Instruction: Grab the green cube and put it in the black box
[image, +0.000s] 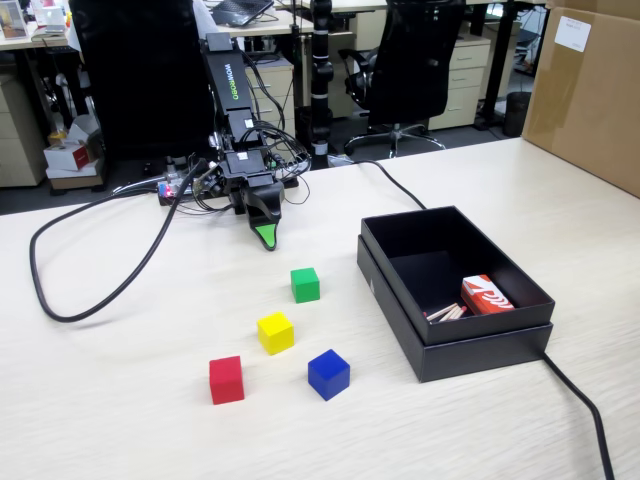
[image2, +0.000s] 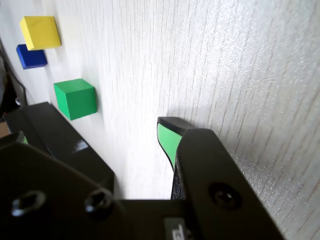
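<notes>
The green cube (image: 305, 284) sits on the pale table, a short way in front of my gripper (image: 266, 240), whose pointed green tip hangs low over the table. In the wrist view the green cube (image2: 75, 98) lies up and to the left of my gripper (image2: 100, 132). One jaw with a green pad shows at the right, with bare table beside it and nothing held. A long black bar angles off at the left. The black box (image: 470, 352) stands open to the right of the cubes in the fixed view.
A yellow cube (image: 275, 332), red cube (image: 226, 379) and blue cube (image: 328, 374) lie beyond the green one. A red-white packet (image: 486, 295) lies in the box. Black cables (image: 60, 290) loop at the left and trail from the box. A cardboard carton (image: 590, 90) stands far right.
</notes>
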